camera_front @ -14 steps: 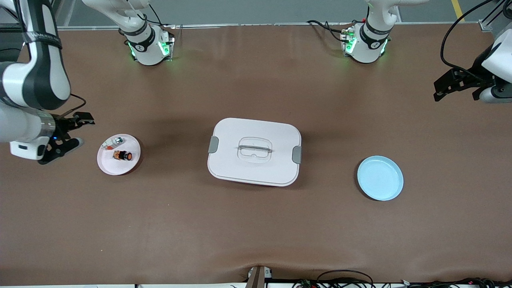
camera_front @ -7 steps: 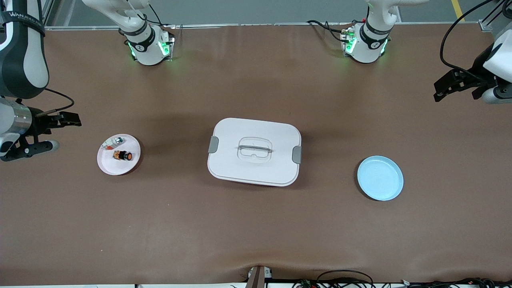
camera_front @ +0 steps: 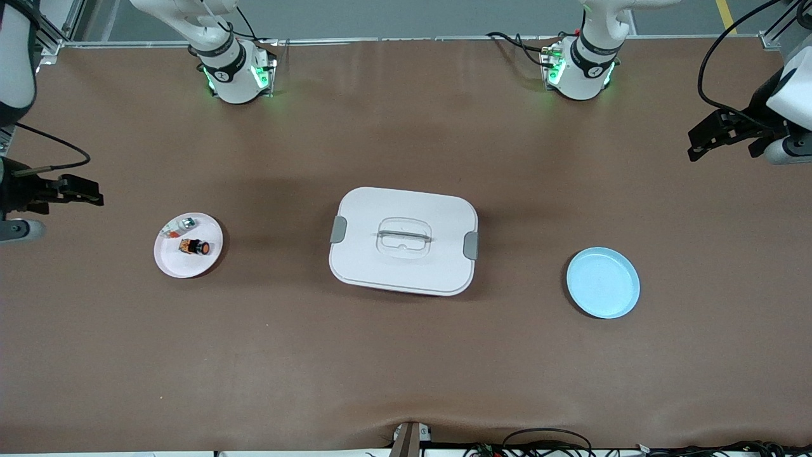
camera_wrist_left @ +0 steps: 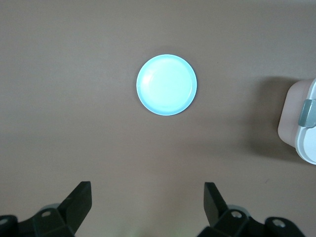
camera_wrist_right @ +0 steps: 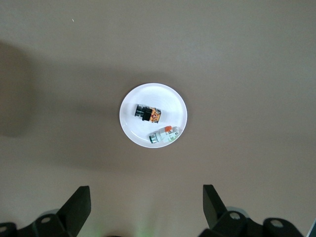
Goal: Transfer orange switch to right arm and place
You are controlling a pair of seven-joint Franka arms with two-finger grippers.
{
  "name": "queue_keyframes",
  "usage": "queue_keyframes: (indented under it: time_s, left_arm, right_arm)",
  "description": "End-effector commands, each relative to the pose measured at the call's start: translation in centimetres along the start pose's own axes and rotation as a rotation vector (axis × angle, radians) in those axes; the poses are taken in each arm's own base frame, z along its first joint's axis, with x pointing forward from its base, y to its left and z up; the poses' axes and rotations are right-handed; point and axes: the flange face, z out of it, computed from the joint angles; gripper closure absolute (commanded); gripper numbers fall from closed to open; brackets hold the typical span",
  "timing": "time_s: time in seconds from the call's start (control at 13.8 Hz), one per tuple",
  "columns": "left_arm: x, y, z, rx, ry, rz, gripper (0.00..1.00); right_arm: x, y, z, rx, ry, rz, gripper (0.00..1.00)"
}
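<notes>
Orange switch (camera_front: pixel 194 247) lies on the white plate (camera_front: pixel 171 263) toward my right arm's end, beside a small silver-and-red piece (camera_front: pixel 180 225). My right gripper (camera_front: pixel 38 209) hovers over bare table near that plate, fingers spread wide, empty. White lidded box (camera_front: pixel 404 240) sits mid-table, then the blue plate (camera_front: pixel 602 282). My left gripper (camera_front: pixel 723 136) hangs wide apart, empty, over the table's end.

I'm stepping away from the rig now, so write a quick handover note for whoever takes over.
Left gripper: open, empty, up over the left arm's end of the table.
Right gripper: open, empty, up over the right arm's end, beside the white plate.
Orange switch: lying on the white plate, with a small silver-and-red piece on the same plate.
Blue plate: bare, toward the left arm's end. White lidded box sits mid-table.
Done: switch handed to the right arm and placed on the white plate.
Left: nothing but the right arm finishing its retreat.
</notes>
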Motion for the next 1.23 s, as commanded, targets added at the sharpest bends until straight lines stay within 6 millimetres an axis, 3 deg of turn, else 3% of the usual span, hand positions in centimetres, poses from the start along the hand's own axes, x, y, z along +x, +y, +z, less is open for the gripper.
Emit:
queue_keyframes:
  time_s: [0.0,0.87,1.16]
  left_arm:
    - [-0.8,0.2,-0.6,-0.016,0.006,-0.01,0.0]
    - [-0.7,-0.1,-0.8,-0.015,0.009,0.001,0.0]
    - [-0.7,0.1,-0.7,-0.015,0.008,0.005,0.0]
  right_arm:
    - [-0.9,1.1,-2.2,0.06,0.03,0.045,0.0]
    - [-3.7,0.2,-3.6,0.071,0.046,0.181,0.0]
    - [-5.9,-0.7,-3.2,0.063,0.124,0.174,0.0]
